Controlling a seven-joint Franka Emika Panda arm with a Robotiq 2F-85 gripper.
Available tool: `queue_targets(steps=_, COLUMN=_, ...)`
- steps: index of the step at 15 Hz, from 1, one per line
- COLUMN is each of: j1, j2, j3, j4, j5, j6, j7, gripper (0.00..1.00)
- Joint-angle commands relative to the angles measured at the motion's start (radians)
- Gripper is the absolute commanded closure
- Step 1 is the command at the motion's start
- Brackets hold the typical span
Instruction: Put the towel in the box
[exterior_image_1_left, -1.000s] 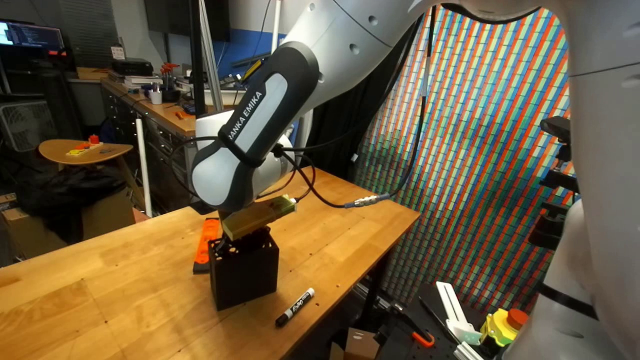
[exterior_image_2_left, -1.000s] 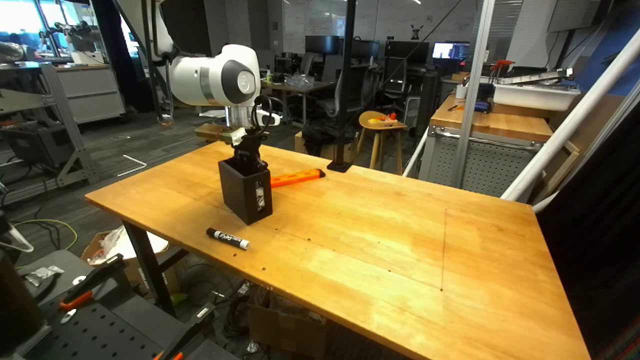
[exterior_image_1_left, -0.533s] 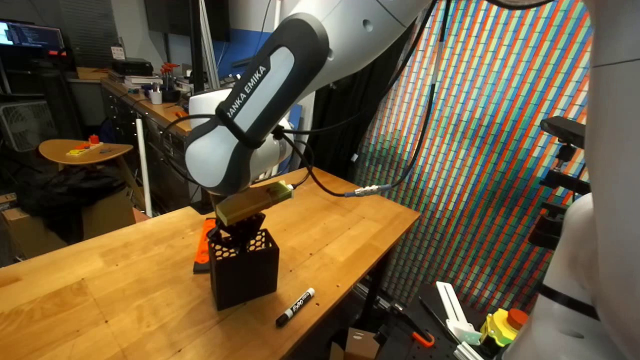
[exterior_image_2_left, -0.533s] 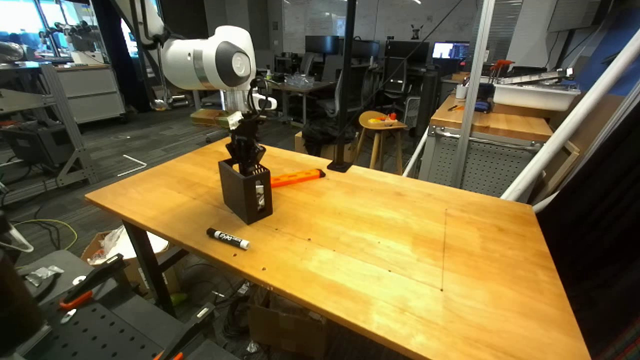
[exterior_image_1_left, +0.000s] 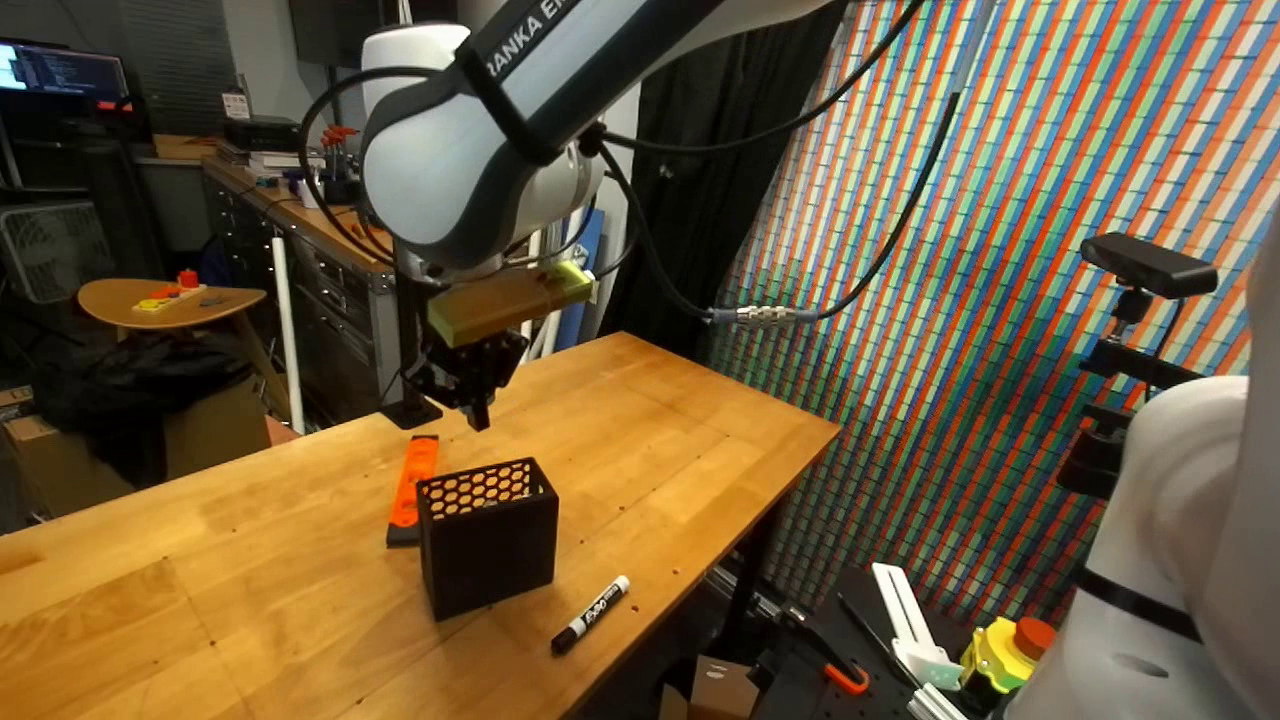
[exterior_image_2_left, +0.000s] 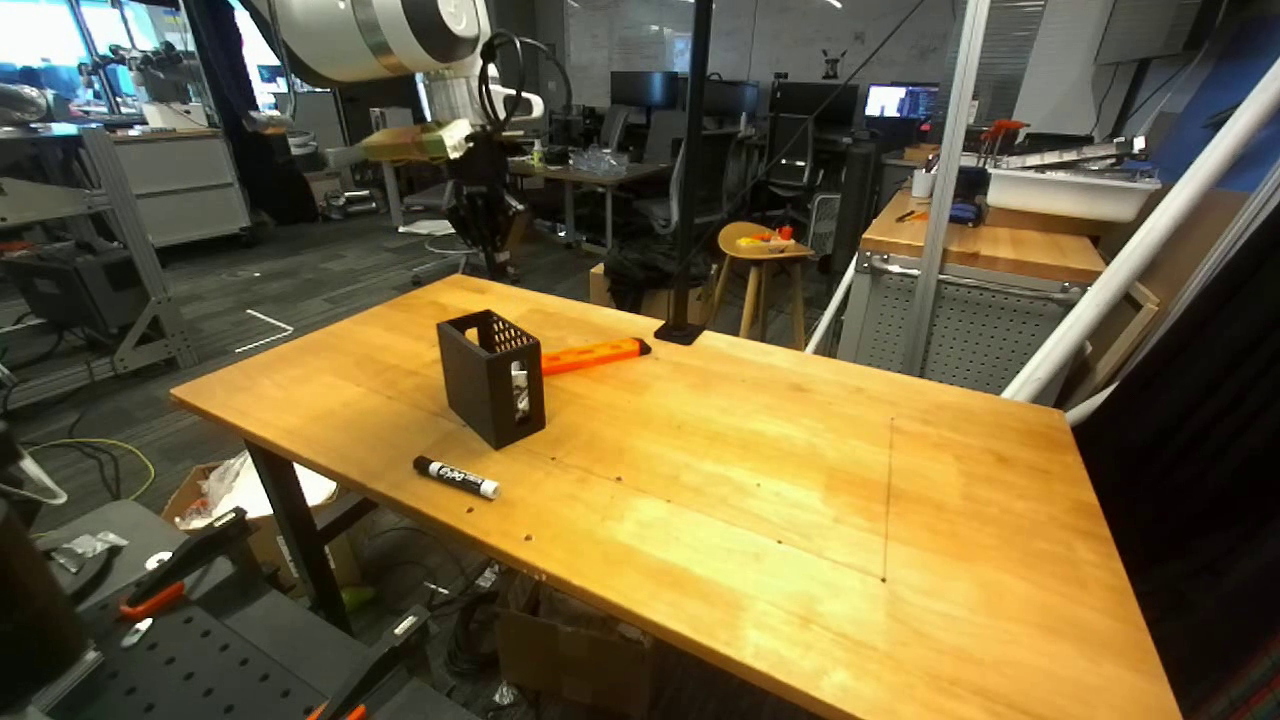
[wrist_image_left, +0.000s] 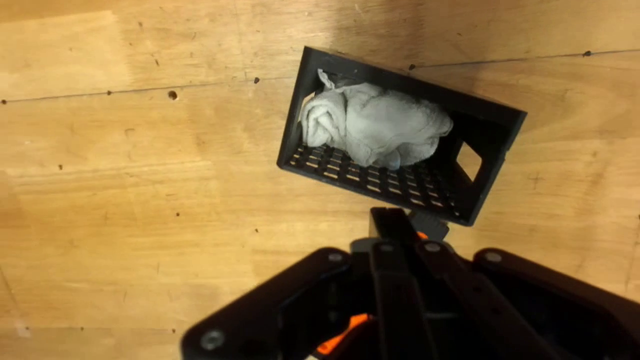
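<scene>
The white, rumpled cloth towel (wrist_image_left: 387, 125) lies inside the black rectangular box (exterior_image_1_left: 490, 555) with perforated wall, which stands upright on the brown wooden counter (exterior_image_1_left: 250, 580). Near the box lie a flat orange-and-black bar (exterior_image_1_left: 414, 480) and a black-and-white cylindrical marker (exterior_image_1_left: 592, 615). The black metal pincer (wrist_image_left: 389, 212) hangs higher, apart from the box, tightly clenched.

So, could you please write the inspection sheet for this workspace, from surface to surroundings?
Surface: wooden table, with small dark holes.
Job's things: white towel bunched inside the upright black box.
Clutter: marker near a table edge; orange bar beside the box, contact unclear.
Pincer: shut, nothing held, higher than the box and apart from it.
Cables: black cable with silvery connector, hanging from the arm.
Surroundings: stool with coloured pieces; red button on a yellow housing.
</scene>
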Motion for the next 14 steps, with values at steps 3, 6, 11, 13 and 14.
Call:
queue_targets(steps=3, j1=-0.029, j2=-0.039, j3=0.029, j4=-0.001, j5=-0.003, j6=-0.015, j7=0.002, gripper=0.76)
queue_targets(steps=6, j1=-0.028, j2=-0.018, j3=0.028, j4=-0.003, j5=-0.003, j6=-0.014, j7=0.002, gripper=0.64)
queue_targets(steps=11, j1=-0.028, j2=-0.014, j3=0.029, j4=-0.002, j5=-0.003, j6=-0.014, j7=0.002, gripper=0.65)
queue_targets(steps=13, j1=-0.029, j2=-0.014, j3=0.029, j4=-0.002, j5=-0.003, j6=-0.014, j7=0.002, gripper=0.65)
queue_targets(steps=14, j1=-0.029, j2=-0.014, j3=0.029, j4=-0.002, j5=-0.003, j6=-0.014, j7=0.002, gripper=0.65)
